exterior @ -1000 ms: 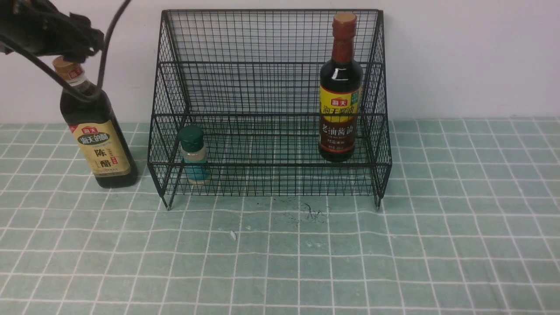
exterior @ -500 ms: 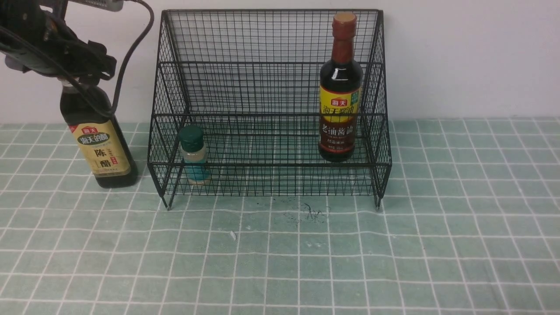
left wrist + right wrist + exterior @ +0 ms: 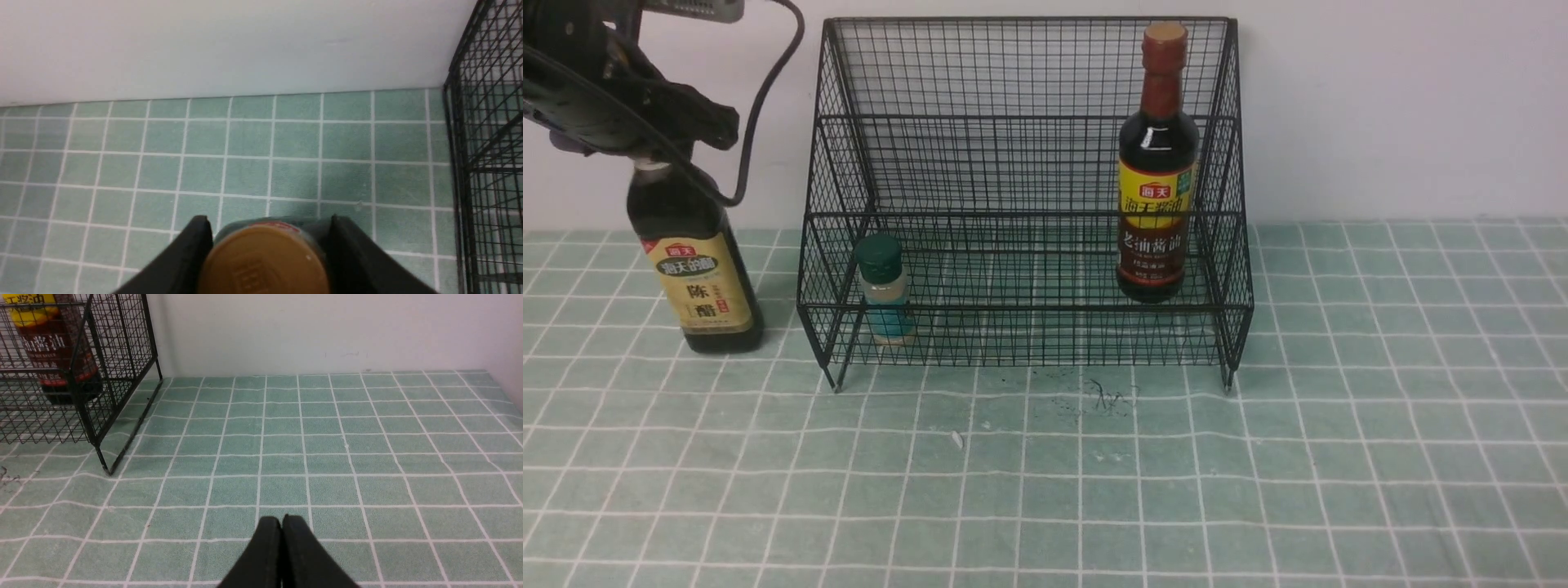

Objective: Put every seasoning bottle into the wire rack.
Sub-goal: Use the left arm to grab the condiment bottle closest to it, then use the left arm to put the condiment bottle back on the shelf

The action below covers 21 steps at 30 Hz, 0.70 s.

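The left wrist view shows the left gripper [image 3: 269,222] pinching the gold cap [image 3: 263,261] of the vinegar bottle [image 3: 698,278], which stands left of the wire rack [image 3: 1021,122]. The right gripper [image 3: 282,522] is pressed together, empty.

The table [image 3: 1380,392] is covered by a pale green cloth [image 3: 1258,490] printed with a white grid of squares, and it runs back to a plain white wall [image 3: 1380,106]. The wire rack [image 3: 1021,163] stands on its short legs at the far middle, close to the wall. Just left of it, not touching it, the gold-capped bottle [image 3: 698,282] stands upright on the cloth. Right in front of the rack a small dark scribble [image 3: 1104,397] marks the cloth. A tiny white fleck [image 3: 958,439] lies a little nearer and further left.
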Tool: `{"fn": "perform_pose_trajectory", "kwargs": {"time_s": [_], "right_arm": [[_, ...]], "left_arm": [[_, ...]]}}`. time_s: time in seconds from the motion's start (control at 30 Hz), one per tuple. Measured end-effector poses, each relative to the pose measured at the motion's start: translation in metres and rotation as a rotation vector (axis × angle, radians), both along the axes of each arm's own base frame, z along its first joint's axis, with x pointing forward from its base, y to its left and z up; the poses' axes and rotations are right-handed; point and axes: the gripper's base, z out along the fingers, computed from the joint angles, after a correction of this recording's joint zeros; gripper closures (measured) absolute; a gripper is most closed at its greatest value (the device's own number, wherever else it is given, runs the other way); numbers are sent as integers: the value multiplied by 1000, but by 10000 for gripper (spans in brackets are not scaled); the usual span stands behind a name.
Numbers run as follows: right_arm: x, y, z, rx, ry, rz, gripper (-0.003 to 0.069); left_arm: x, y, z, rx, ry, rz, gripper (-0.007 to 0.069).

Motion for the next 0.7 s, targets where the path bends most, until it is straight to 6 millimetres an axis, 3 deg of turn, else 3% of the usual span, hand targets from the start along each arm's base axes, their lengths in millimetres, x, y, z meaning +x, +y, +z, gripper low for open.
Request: {"fn": "perform_pose_trajectory", "kwargs": {"time_s": [0.1,0.13,0.37,0.53,0.7], "right_arm": [[0,0,0,1,0,0,672],[0,0,0,2,0,0,672],[0,0,0,2,0,0,672],[0,0,0,2,0,0,672],[0,0,0,2,0,0,672]], "left_arm": [[-4,2,16,10,-27,7,302],[-8,3,36,11,-76,11,302],[-28,-2,113,-73,-309,5,302],[-34,-11,143,-177,-404,-34,302],[-34,-35,152,-223,-456,-126,302]]}}
